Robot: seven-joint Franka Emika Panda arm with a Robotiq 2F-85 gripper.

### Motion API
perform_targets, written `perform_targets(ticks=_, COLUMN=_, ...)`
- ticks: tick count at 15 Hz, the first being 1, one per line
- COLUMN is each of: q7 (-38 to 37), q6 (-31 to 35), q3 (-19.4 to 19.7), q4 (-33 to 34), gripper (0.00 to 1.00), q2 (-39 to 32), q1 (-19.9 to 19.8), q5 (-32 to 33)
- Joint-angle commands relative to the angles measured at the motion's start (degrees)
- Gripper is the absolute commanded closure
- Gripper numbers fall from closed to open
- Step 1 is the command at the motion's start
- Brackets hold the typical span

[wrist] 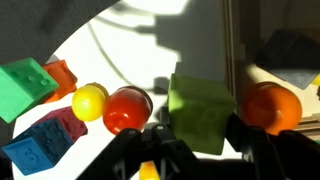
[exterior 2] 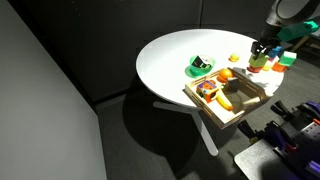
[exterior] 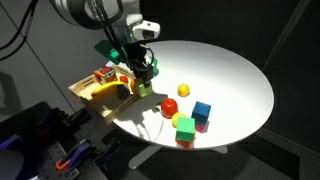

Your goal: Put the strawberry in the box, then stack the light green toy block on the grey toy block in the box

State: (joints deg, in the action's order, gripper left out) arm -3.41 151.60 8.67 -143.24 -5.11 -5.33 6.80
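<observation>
My gripper is shut on the light green toy block, which fills the gap between the two dark fingers in the wrist view. In an exterior view the gripper holds that block well above the white table, right beside the near rim of the wooden box. The box holds a yellow banana and other coloured toys. An orange fruit lies just past the block. I cannot make out the strawberry or the grey toy block in any view.
On the round white table lie a red ball, a small yellow ball, a blue cube and a deeper green cube. A green-and-white dish stands beside the box.
</observation>
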Motion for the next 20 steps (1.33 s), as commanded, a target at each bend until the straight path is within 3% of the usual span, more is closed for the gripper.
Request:
perform_targets(ticks=1, q7=4.6, q6=-2.2, q3=-2.0, q4=-2.0, gripper=0.71, q2=3.2, q1=0.3, q5=-0.3)
perform_targets(ticks=20, q7=5.8, q6=1.0, q3=-8.0, q4=-5.9, gripper=0.71, q2=5.4, q1=4.7, q5=-0.1)
